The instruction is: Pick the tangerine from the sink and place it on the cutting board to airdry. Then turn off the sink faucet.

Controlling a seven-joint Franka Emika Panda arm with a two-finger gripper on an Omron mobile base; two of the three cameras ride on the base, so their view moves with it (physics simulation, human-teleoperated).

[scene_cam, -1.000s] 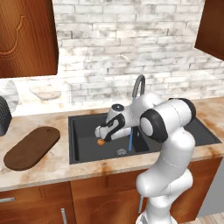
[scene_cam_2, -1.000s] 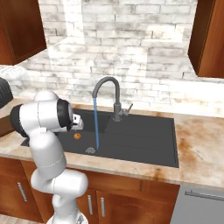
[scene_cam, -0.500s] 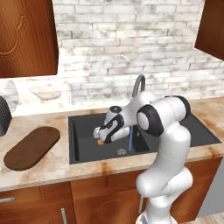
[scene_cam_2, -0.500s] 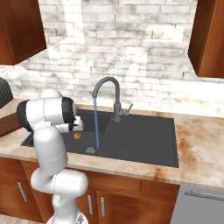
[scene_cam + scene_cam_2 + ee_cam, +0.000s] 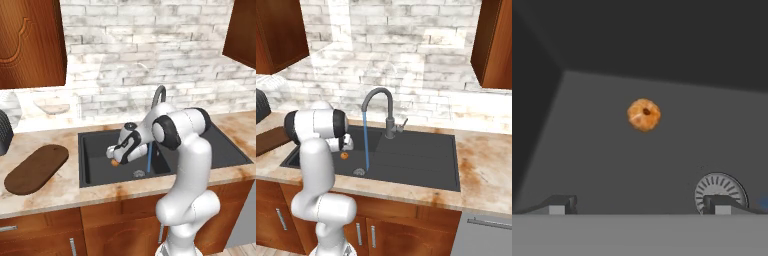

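Observation:
The tangerine (image 5: 644,114) is a small orange fruit lying on the floor of the black sink (image 5: 97,142), left of the round metal drain (image 5: 719,187). My gripper (image 5: 641,204) hangs open just above it, fingertips spread wide and nothing between them. From the left base, the gripper (image 5: 113,153) is low in the basin, with the tangerine (image 5: 115,162) peeking out under it. The tangerine (image 5: 344,155) also shows beside my arm. The faucet (image 5: 380,99) arches over the sink, and a blue stream (image 5: 365,142) runs from it. The brown cutting board (image 5: 35,167) lies on the counter left of the sink.
The faucet's lever (image 5: 402,124) sticks out to the right of its column. A pale reflection shows on the back wall, and a dark ribbed object (image 5: 4,132) is at the far left. Wooden cabinets hang overhead on both sides.
My hand has dipped slightly lower and further left in the basin, closing on the tangerine. The tangerine has not moved, and water keeps running.

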